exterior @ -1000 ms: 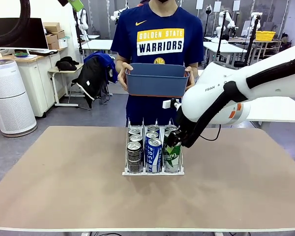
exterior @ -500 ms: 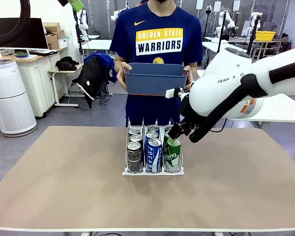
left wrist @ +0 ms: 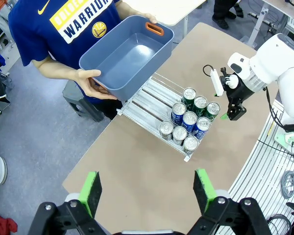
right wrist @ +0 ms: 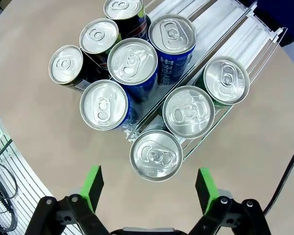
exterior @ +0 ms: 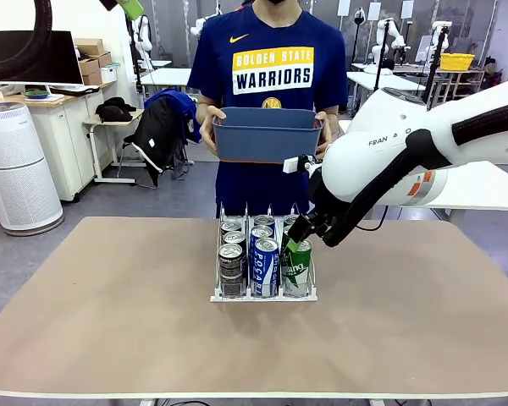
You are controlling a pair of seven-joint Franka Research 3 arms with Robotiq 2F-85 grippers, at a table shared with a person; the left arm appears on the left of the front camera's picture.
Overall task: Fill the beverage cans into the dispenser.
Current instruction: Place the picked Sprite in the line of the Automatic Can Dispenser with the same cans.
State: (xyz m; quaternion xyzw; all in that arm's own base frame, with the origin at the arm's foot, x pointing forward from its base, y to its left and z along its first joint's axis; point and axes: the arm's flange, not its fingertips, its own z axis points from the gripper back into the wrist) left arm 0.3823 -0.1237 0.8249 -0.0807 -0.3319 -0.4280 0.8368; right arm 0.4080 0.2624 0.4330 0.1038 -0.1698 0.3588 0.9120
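The dispenser (exterior: pixel 262 297) stands mid-table with several beverage cans in it: black ones (exterior: pixel 231 269) in the left lane, blue ones (exterior: pixel 265 265) in the middle, green ones (exterior: pixel 297 266) on the right. My right gripper (exterior: pixel 298 239) hovers open just above the green lane, nothing between its fingers. Its wrist view looks straight down on the silver tops, the nearest green can (right wrist: pixel 156 155) just ahead of the open right gripper (right wrist: pixel 149 188). My left gripper (left wrist: pixel 148 191) is open high above the table, looking down on the dispenser (left wrist: pixel 154 95) and cans (left wrist: pixel 188 122).
At the far side a person holds an empty blue-grey tub (exterior: pixel 269 135) in both hands above the table edge. The tub (left wrist: pixel 130 56) hangs over the back end of the dispenser. Bare tabletop lies left, right and in front of the rack.
My right gripper has lifted up and back a little. The person has raised the tub slightly.
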